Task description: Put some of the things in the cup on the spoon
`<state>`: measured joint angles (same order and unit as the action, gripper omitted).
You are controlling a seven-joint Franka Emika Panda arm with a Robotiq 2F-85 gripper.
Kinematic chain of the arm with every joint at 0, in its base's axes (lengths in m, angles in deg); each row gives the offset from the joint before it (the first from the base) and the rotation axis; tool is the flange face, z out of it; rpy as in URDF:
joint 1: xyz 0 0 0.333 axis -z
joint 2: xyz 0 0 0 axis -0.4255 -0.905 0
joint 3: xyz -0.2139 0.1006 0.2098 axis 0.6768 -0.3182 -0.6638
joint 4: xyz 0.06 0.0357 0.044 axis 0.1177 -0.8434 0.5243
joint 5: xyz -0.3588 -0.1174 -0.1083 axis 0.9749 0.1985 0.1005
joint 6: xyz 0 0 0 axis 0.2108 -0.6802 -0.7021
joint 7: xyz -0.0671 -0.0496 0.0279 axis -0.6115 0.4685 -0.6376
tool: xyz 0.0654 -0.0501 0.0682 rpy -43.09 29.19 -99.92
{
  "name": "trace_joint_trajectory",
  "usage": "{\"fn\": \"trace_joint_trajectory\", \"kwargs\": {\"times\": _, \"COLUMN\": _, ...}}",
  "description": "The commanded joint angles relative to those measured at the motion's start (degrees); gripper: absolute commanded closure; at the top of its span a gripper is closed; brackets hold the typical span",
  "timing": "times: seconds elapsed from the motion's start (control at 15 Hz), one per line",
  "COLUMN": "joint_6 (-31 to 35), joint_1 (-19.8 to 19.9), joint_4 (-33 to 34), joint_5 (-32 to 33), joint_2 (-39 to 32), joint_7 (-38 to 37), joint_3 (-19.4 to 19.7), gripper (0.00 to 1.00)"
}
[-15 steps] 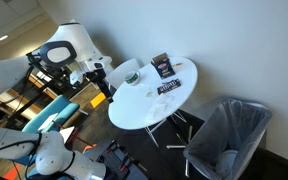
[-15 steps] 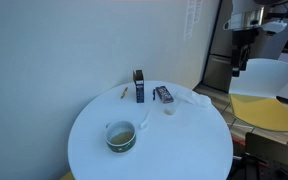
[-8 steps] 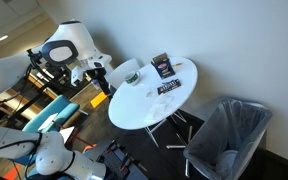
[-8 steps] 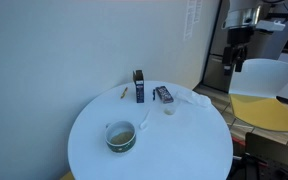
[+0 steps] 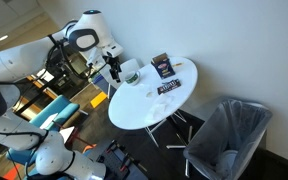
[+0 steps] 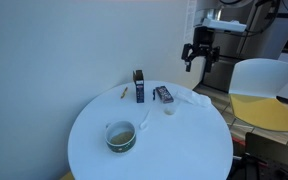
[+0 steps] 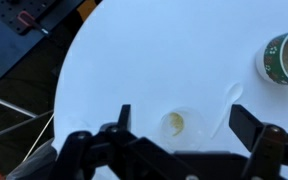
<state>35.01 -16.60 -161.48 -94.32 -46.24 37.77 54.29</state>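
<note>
worktop (image 6: 184, 150): white, smooth, with a soft sheen; no grain or texture shows.
cup (image 6: 121, 136): dark-green printed outer wall and pale inside, matt; paper or plastic cannot be told.
spoon (image 7: 174, 124), near the cup: white and glossy, looks like thin plastic.
upright packet (image 6: 138, 86) and flat packet (image 6: 163, 94), beyond the cup: dark printed wrapping, slightly shiny.
tool (image 7: 182, 118): black and matt, hard-looking; plastic or metal cannot be told.
chair (image 5: 229, 135), well apart from the cup: white, smooth shell with a yellow seat.
</note>
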Motion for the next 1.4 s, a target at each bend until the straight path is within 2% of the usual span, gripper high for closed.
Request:
{"fn": "trace_joint_trajectory", "kwargs": {"times": 0.0, "joint_6": -1.6, "joint_1": 0.0, "joint_4": 11.3, "joint_5": -7.4, "joint_2": -11.0, "joint_7": -10.2, "joint_3": -0.5, "gripper": 0.0}}
{"fn": "trace_joint_trajectory", "kwargs": {"times": 0.27, "joint_6": 0.2, "joint_1": -0.3, "joint_4": 16.9, "joint_5": -13.3, "joint_2": -18.9, "joint_7": -14.8, "joint_3": -1.4, "gripper": 0.0}}
{"fn": "trace_joint_trajectory", "kwargs": {"times": 0.33, "joint_6": 0.2, "joint_1": 0.0, "joint_4": 13.0, "joint_5": -11.6, "joint_2": -15.5, "joint_7": -12.0, "joint_3": -1.1, "gripper": 0.0}}
{"fn": "trace_joint_trajectory", "kwargs": {"times": 0.47, "joint_6": 0.3, "joint_1": 0.0, "joint_4": 15.2, "joint_5": -12.3, "joint_2": -18.5, "joint_7": -12.8, "joint_3": -1.5, "gripper": 0.0}}
{"fn": "trace_joint_trajectory", "kwargs": {"times": 0.67, "joint_6": 0.3, "joint_1": 0.1, "joint_4": 16.2, "joint_5": -12.4, "joint_2": -19.3, "joint_7": -12.9, "joint_3": -1.6, "gripper": 0.0}}
{"fn": "trace_joint_trajectory", "kwargs": {"times": 0.93, "joint_6": 7.7, "joint_1": -0.3, "joint_4": 16.1, "joint_5": -13.9, "joint_2": -20.7, "joint_7": -12.2, "joint_3": -2.1, "gripper": 0.0}}
{"fn": "trace_joint_trajectory", "kwargs": {"times": 1.13, "joint_6": 14.6, "joint_1": -0.2, "joint_4": 14.9, "joint_5": -18.3, "joint_2": -22.4, "joint_7": -11.6, "joint_3": -3.4, "gripper": 0.0}}
{"fn": "trace_joint_trajectory", "kwargs": {"times": 1.33, "joint_6": 17.9, "joint_1": -0.9, "joint_4": 14.6, "joint_5": -20.7, "joint_2": -24.7, "joint_7": -12.7, "joint_3": -4.4, "gripper": 0.0}}
